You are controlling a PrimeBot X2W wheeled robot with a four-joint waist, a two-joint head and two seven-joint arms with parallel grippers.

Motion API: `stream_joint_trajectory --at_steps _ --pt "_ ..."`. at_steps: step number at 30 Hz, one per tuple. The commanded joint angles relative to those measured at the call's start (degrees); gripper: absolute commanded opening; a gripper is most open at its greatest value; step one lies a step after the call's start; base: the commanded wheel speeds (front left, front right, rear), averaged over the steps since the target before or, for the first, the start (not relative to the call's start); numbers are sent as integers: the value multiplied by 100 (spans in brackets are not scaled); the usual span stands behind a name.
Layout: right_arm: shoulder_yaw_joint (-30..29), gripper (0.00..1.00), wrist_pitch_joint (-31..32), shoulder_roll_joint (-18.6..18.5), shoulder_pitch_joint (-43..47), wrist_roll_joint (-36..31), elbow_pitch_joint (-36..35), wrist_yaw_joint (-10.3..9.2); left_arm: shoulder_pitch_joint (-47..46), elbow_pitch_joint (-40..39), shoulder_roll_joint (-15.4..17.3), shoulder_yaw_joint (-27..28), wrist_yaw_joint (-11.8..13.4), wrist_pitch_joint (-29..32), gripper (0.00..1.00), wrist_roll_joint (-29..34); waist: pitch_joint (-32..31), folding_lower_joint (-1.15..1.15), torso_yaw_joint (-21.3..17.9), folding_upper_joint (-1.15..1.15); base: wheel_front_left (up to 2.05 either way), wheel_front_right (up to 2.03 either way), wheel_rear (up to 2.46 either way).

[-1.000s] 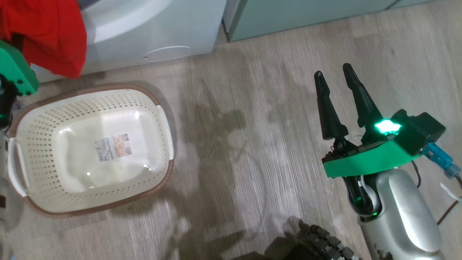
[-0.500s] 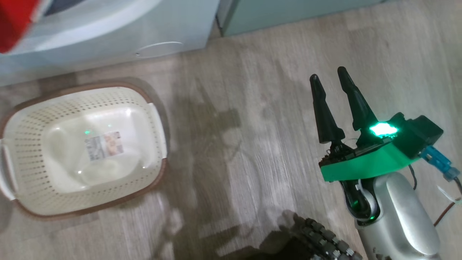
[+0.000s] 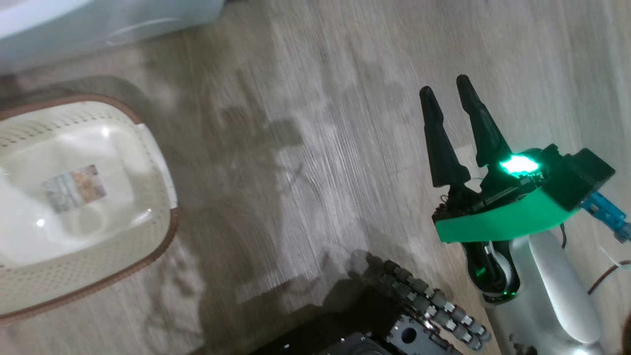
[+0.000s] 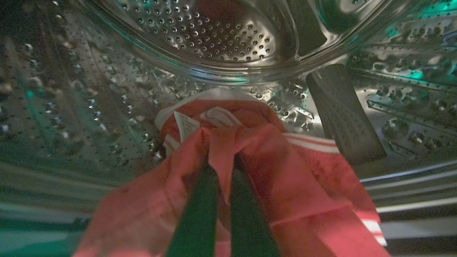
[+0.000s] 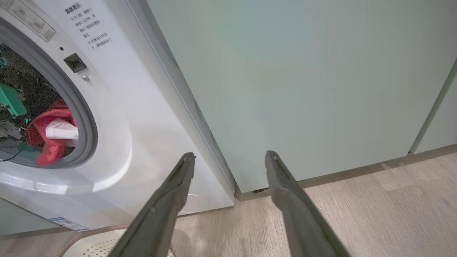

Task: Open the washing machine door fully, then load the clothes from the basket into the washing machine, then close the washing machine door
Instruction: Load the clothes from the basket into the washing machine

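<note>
Inside the steel drum of the washing machine, my left gripper is shut on the red clothes, which have white stripes and bunch around its fingertips. The right wrist view shows the clothes through the machine's open mouth, with the grey gasket around them. The cream basket stands on the floor at the left of the head view, with a label sticker on its bottom. My right gripper hangs open over bare floor, holding nothing. The washing machine door is out of view.
Pale green cabinets stand right of the washing machine. My open right gripper points at the lower edge of the nearer one. A dark paddle juts from the drum wall. My wheeled base is at the bottom of the head view.
The head camera has turned, so the basket and machine have slid left and up in the picture. The red clothes have left the head view. The right gripper stays open.
</note>
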Motion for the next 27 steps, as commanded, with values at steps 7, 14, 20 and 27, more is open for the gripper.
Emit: stream_joint_trajectory --at_steps 7,14,20,27 --pt "294 100 -37 -14 -45 163 -313 0 -797 -115 378 292 155 -756 0 36 537 -1 -419 0 0 0 0" --pt "388 100 -37 -14 -46 249 -400 0 -1321 -111 454 332 148 -1610 0 160 763 -1 -631 0 0 0 0" --pt "471 100 -37 -14 -62 314 -457 0 -1863 242 498 221 -95 -2435 0 288 935 -1 -719 0 0 0 0" --pt "469 100 -37 -14 -77 328 -481 0 -1754 831 602 -4 -308 -2822 0 445 1004 -1 -666 0 0 0 0"
